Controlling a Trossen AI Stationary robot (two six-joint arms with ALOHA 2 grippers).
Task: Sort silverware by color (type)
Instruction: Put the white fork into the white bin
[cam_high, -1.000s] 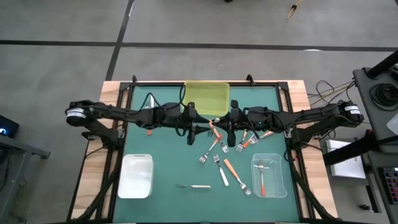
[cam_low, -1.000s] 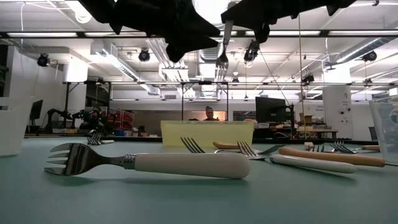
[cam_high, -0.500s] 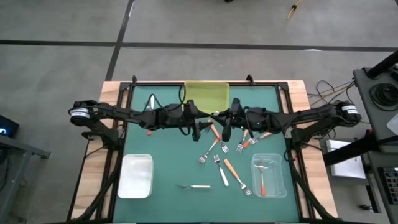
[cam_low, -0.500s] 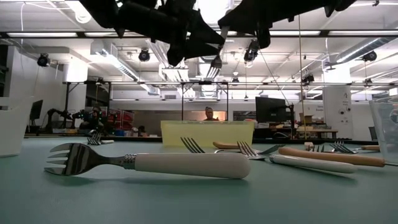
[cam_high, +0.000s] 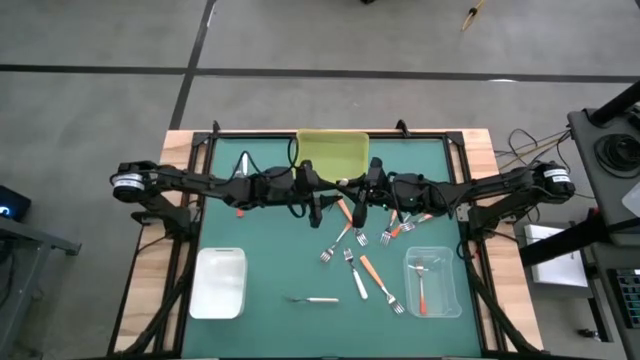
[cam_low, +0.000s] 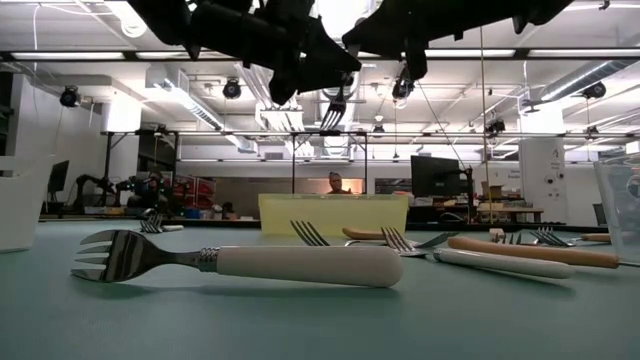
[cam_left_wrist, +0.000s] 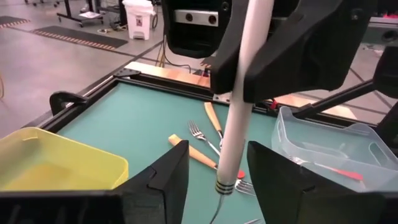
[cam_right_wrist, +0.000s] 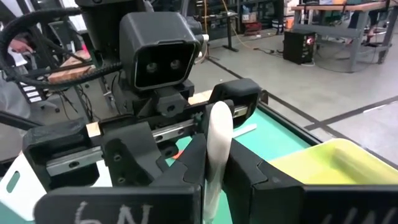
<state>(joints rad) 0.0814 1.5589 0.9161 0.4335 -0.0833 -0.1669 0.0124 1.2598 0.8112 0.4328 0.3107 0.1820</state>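
White-handled fork was pinched in right gripper, hanging between spread left gripper fingers; yellow bin just beside.

yellow tray top center of green mat, white bin lower left, clear bin lower right.

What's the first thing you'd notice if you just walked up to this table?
The two dark robot arms meeting above the middle of the green table, passing a white-handled metal fork between them: the right gripper pinches its handle while the left gripper sits open around it. Next, the scattered forks on the mat, between a yellow bin, a white bin and a clear bin.
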